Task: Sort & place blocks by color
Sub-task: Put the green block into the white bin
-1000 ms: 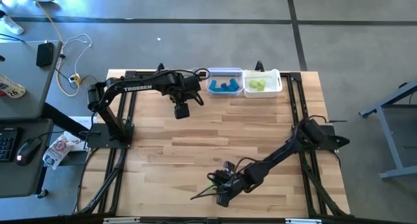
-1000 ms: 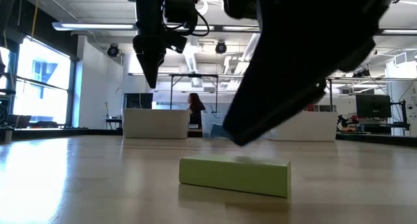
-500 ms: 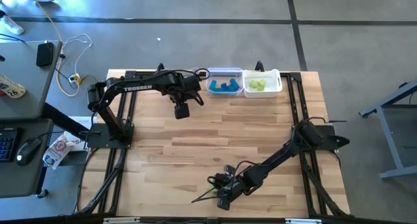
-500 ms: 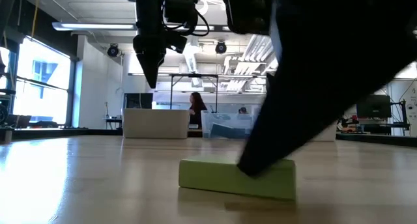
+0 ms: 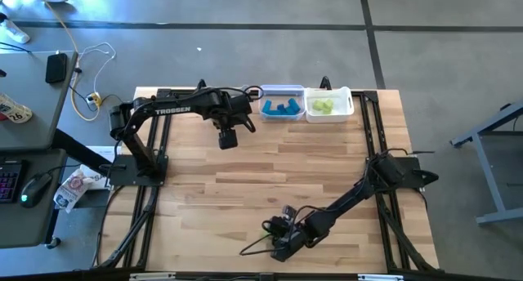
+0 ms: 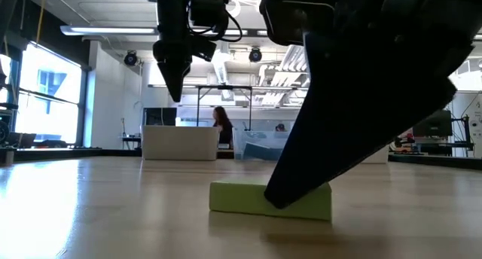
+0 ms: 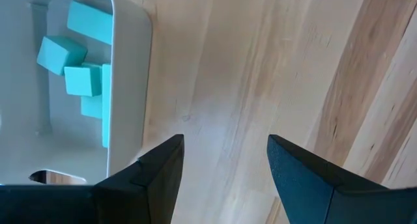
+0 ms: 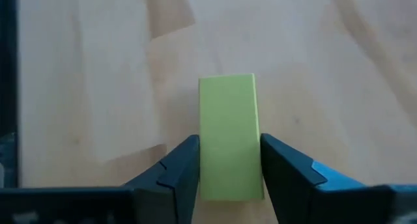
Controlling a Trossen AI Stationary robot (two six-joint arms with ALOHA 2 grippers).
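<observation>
A yellow-green bar [image 8: 228, 120] lies flat on the wood near the table's front edge, also seen in the low view [image 6: 237, 199]. My right gripper [image 8: 229, 139] is down on it, one finger on each long side; in the high view the gripper [image 5: 282, 247] covers the bar. My left gripper [image 5: 227, 142] hangs open above the far part of the table, next to a white bin [image 7: 127, 87] of pale teal blocks [image 7: 78, 61], with bare wood between its fingers [image 7: 225, 142]. My right gripper is closing on the bar's two long sides [image 8: 203, 152] with its two fingers, at the end nearest the wrist. The fingers [image 6: 301, 176] slant down from the table's right side, and the bar runs on ahead of them. The bar rests flat on the table.
Two more bins stand at the far edge, a clear one with blue blocks [image 5: 283, 103] and a white one with yellow-green blocks [image 5: 328, 103]. A person shows in the room beyond the table [image 6: 221, 123]. Bare wood lies between the two arms.
My right gripper has sunk toward the table onto the yellow-green bar; in the low view its finger now stands in front of the bar's right half. The bar stays flat on the wood.
</observation>
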